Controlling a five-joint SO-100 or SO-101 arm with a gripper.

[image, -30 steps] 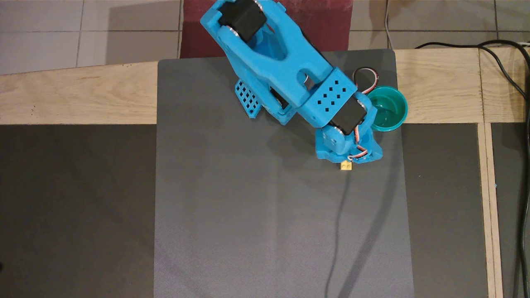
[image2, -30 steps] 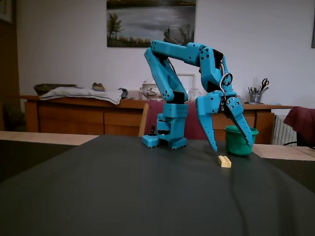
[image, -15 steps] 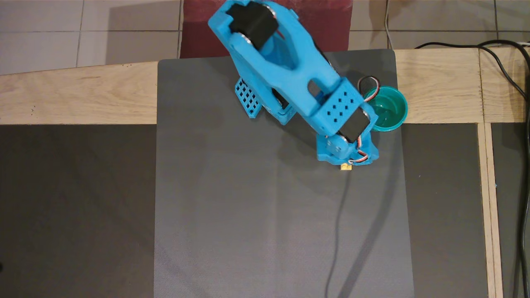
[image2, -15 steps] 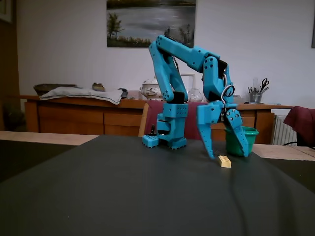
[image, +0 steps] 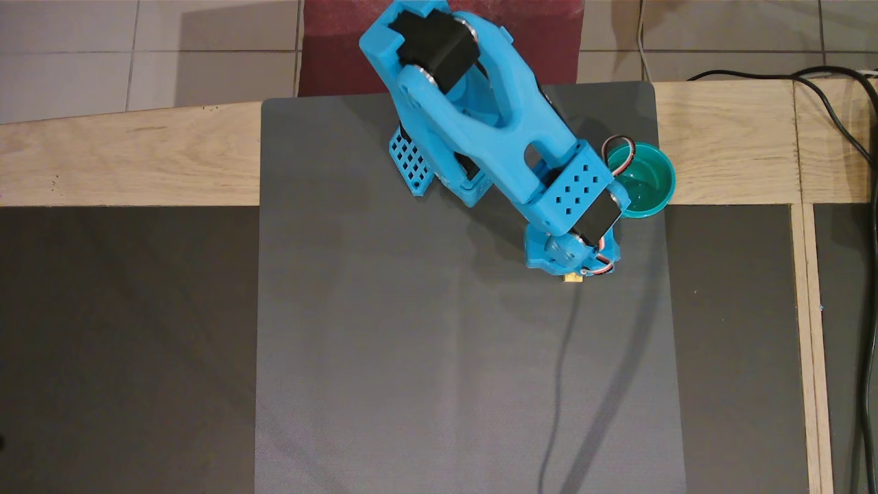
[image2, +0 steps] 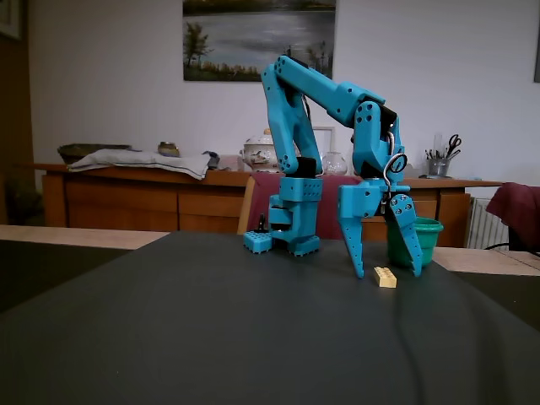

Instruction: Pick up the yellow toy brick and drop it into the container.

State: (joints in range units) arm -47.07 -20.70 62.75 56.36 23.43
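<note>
The yellow toy brick lies flat on the grey mat. In the overhead view only a sliver of the brick shows from under the wrist. My blue gripper points straight down with its jaws wide open, one finger on each side of the brick and the tips close to the mat. In the overhead view the gripper is mostly hidden by its own wrist. The teal-green cup stands just behind and to the right of the gripper, partly hidden by a finger in the fixed view.
The grey mat covers a wooden table; the cup stands at the mat's far right edge. The arm's base and a small blue perforated block stand at the back. Black cables run along the right side.
</note>
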